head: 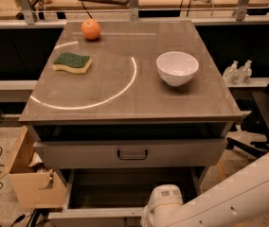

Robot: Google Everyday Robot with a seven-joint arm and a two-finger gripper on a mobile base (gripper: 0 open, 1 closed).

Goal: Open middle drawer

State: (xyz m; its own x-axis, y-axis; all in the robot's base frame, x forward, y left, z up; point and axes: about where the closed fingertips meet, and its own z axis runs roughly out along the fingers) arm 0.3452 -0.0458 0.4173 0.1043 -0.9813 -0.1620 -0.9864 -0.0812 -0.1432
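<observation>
As the scene stands, the grey cabinet [182,103] fills the centre of the view, and I record three items on its top: a white bowl [177,67] to the right, a sponge [72,63] to the left and an orange [91,29] at the far edge, left of centre.

The white arm [238,193] enters from the near right corner and reaches leftward. Its rounded wrist joint [165,202] sits low at the near centre, over the front of the middle drawer [125,188], which stands pulled out toward me.

The gripper is not visible. I judge it to lie beyond the wrist joint, below the near edge of the view, so I cannot tell whether it is spread or closed.

The top drawer [77,154] lies directly above and slightly farther than the wrist joint. Its low plain front runs left to right across the cabinet. I judge it to be partly open, though I cannot resolve the dark gap above it.

Its dark loop handle [132,153] sits at the centre of that front, long axis horizontal, up and a little left of the wrist joint. By my assessment, the coming move turns on pulling the middle drawer straight toward the near side.
</observation>
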